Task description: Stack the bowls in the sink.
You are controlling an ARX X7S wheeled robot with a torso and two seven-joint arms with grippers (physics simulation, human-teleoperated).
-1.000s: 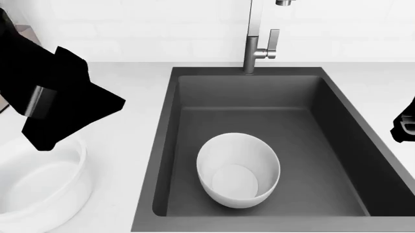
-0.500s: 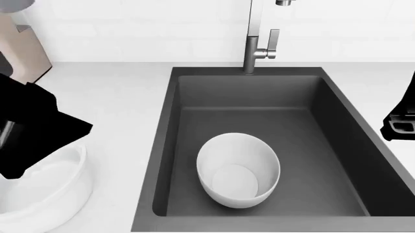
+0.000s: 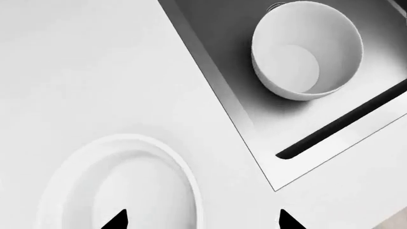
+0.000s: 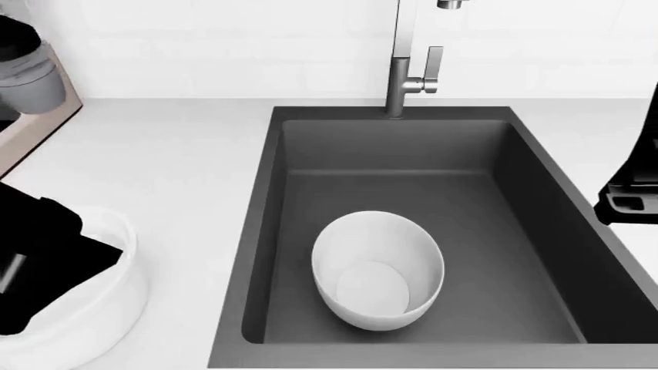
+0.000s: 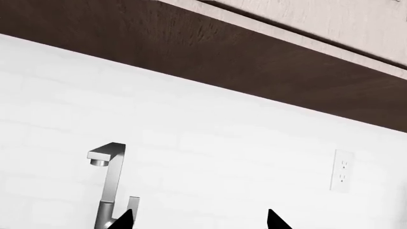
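while i steer from afar, nearest things first:
left gripper [image 3: 200,220]: my fingertips [image 3: 116,220] show as two dark points set wide apart, nothing between them; one tip sits over the wide bowl's inside, the other over the bare counter beside it. in the head view the arm is a black mass at the lower left, covering part of that bowl.
wide bowl [image 4: 115,297]: white, straight-sided, upright on the counter [image 4: 185,169] left of the sink, well apart from the other bowl. its rim and pale inside [image 3: 137,191] show clearly from the left wrist.
round bowl [image 4: 377,270]: white, glossy, inside the sink on the basin floor, toward the near wall, upright so its mouth faces straight up. from the left wrist it reads as a deep cup [image 3: 307,49] with a flat round bottom.
sink [image 4: 535,200]: dark grey rectangular basin sunk in the white counter; only the round bowl lies in it.
right gripper [image 5: 196,220]: two dark tips spread apart, holding nothing, aimed at the white tiled wall [image 5: 241,143]; in the head view the arm is at the right edge above the sink's right rim.
faucet [image 4: 409,73]: brushed steel, upright at the middle of the sink's far rim.
far left: a grey cylinder [image 4: 33,85] beside a tan panel; i cannot tell what it is.
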